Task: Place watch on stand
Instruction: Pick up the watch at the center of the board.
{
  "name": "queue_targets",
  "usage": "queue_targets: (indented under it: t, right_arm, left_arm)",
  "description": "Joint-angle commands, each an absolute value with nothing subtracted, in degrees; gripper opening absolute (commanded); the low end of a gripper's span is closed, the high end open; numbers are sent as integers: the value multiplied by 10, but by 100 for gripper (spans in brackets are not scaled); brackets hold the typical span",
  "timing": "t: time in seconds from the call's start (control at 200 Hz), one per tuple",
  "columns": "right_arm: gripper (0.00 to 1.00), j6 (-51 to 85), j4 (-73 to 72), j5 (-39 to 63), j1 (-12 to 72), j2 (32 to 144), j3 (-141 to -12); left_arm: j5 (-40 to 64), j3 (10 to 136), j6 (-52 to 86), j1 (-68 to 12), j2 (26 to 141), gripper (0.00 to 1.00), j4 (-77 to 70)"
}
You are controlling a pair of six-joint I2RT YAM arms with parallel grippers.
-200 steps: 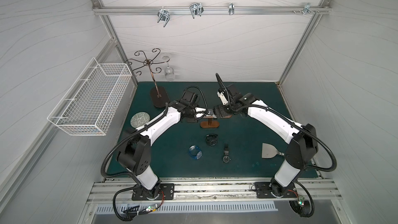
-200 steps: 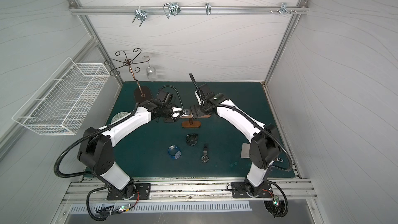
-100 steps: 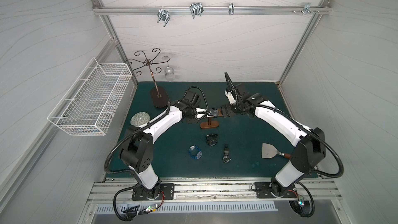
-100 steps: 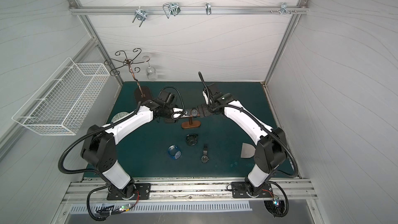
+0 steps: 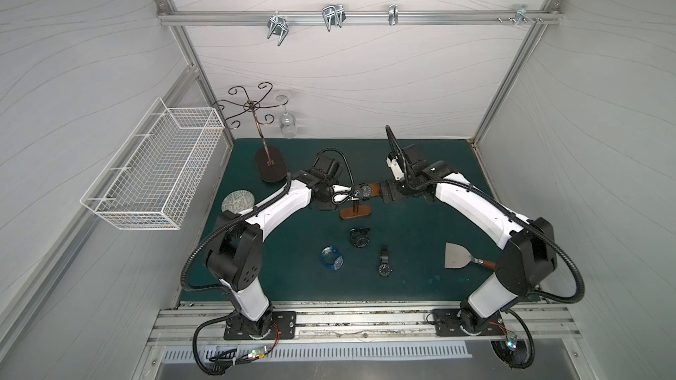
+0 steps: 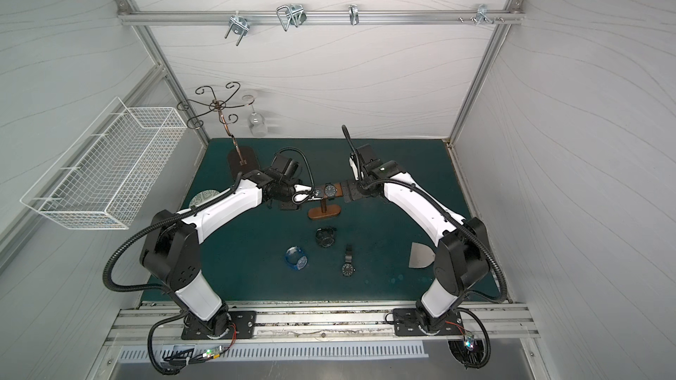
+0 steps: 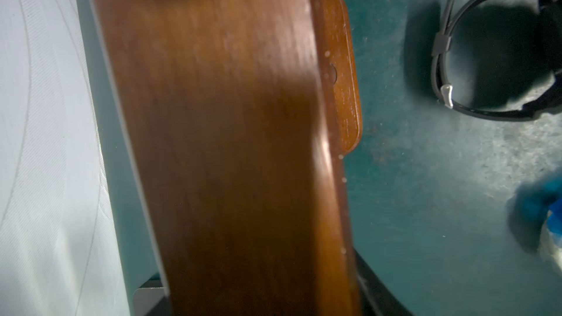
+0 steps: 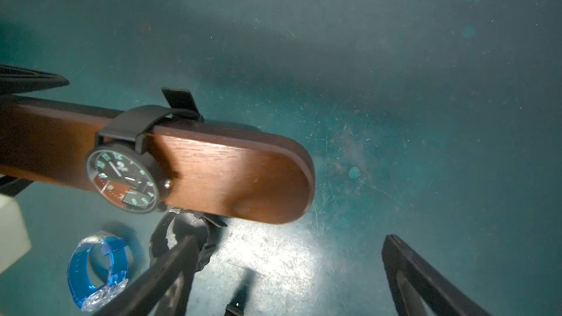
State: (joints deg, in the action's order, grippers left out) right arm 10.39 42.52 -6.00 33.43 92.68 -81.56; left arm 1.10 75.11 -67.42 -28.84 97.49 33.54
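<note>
The brown wooden stand [image 5: 355,210] is at mid-mat. A black watch [image 5: 365,190] with green numerals is wrapped round its crossbar [image 8: 231,174], face up [image 8: 121,177]. My right gripper [image 8: 286,256] is open and empty, just off the crossbar's right end, seen in both top views [image 5: 383,191] [image 6: 345,191]. My left gripper [image 5: 352,197] sits at the crossbar's left end. In the left wrist view the crossbar [image 7: 213,147] fills the space between its jaws. Whether they press on the wood does not show.
On the mat in front of the stand lie a buckled black watch [image 5: 360,238], a flat black watch [image 5: 384,263] and a clear blue watch [image 5: 331,258]. A scraper [image 5: 459,255] lies right. A patterned disc [image 5: 237,201], tall curled rack [image 5: 269,162] and wire basket [image 5: 157,173] stand left.
My right gripper has drawn back to the right off the crossbar, and the watch now shows on the bar. The left arm has hardly moved.
</note>
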Motion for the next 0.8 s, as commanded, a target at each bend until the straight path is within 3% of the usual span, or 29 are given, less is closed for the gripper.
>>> queue_targets:
  t: [0.0,0.355,0.47,0.795]
  right_arm:
    - [97,89,433,-57,329,909,-810]
    - [98,89,437,-53,327,904,-803]
    - [98,89,436,-53,326,905,-803]
    - [99,92,433,-50,326,902,-796]
  left_arm:
    - [-7,766,-687,-289,984,61,299]
    - [-23,766,-688,-290,985,64,273]
    - [-29,765,-687,-287,982,77,263]
    - [-13,777,-675,-277,960,84,295]
